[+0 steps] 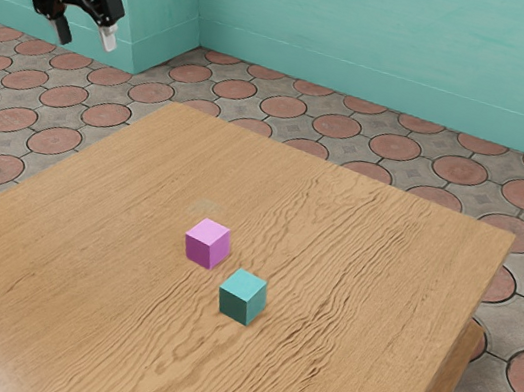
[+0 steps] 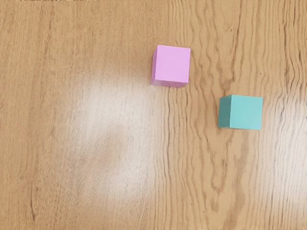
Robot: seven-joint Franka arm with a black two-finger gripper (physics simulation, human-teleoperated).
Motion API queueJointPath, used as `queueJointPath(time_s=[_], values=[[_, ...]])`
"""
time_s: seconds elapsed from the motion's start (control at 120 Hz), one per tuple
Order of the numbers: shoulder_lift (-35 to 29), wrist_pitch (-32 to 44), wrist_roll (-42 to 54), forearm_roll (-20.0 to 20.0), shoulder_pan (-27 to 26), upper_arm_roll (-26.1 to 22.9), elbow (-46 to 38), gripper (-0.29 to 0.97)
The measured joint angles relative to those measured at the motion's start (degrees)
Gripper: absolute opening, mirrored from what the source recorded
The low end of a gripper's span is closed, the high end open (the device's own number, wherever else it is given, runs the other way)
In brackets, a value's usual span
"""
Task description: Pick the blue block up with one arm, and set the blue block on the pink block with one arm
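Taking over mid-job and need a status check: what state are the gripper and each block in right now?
gripper: open, holding nothing, raised high at the exterior view's upper left.
blue block: lying flat on the table, not gripped, apart from the pink block.
pink block: lying flat on the table, nothing on top.

Wooden table (image 1: 359,223), tiled floor (image 1: 393,143), teal wall (image 1: 423,32)
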Motion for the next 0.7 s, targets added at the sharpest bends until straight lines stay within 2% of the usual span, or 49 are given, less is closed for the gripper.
queueJointPath(time_s=[0.233,0.375,0.408,0.483,0.533,0.617,0.7], values=[[1.38,1.36,1.38,0.5,3.79,-1.98,-0.72,0.64],[6.21,7.1,-0.17,1.24,4.97,-1.95,-8.36,0.64],[8.4,9.27,-0.66,1.37,3.21,-1.91,-9.03,0.64],[10.88,13.52,-2.02,1.56,-7.61,-2.24,-10.78,0.64],[11.03,16.6,-2.87,1.64,-11.6,-3.72,-14.13,0.63],[10.78,22.35,-4.14,1.7,-12.4,-5.19,-20.41,0.64],[11.16,26.87,-5.66,1.77,-11.96,-6.73,-23.19,0.64]])
